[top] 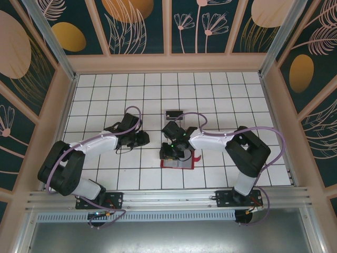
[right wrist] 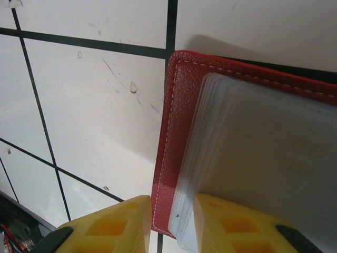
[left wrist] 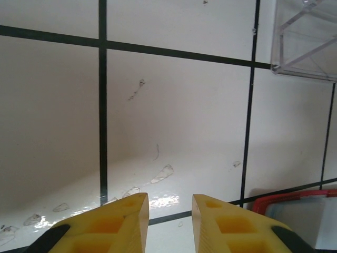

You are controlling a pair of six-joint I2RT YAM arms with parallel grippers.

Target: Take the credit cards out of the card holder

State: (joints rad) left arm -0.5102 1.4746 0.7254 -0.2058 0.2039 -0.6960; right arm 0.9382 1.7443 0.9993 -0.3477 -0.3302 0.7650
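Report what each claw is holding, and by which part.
Left claw: nothing; it is open over the table. Right claw: poised at the card holder's red side edge, beside the clear sleeves; whether it grips cannot be told.

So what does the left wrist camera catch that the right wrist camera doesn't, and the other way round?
Left wrist, not right wrist: a corner of a clear plastic box, upper right.
Right wrist, not left wrist: the stitched seam on the small red folding wallet and its layered stack of pale grey plastic pockets, close up.
Shared: yellow fingertips set apart, the left gripper in one, the right gripper in the other; the white tabletop with black grid lines; and the wallet, just a red rim at lower right for the left wrist.
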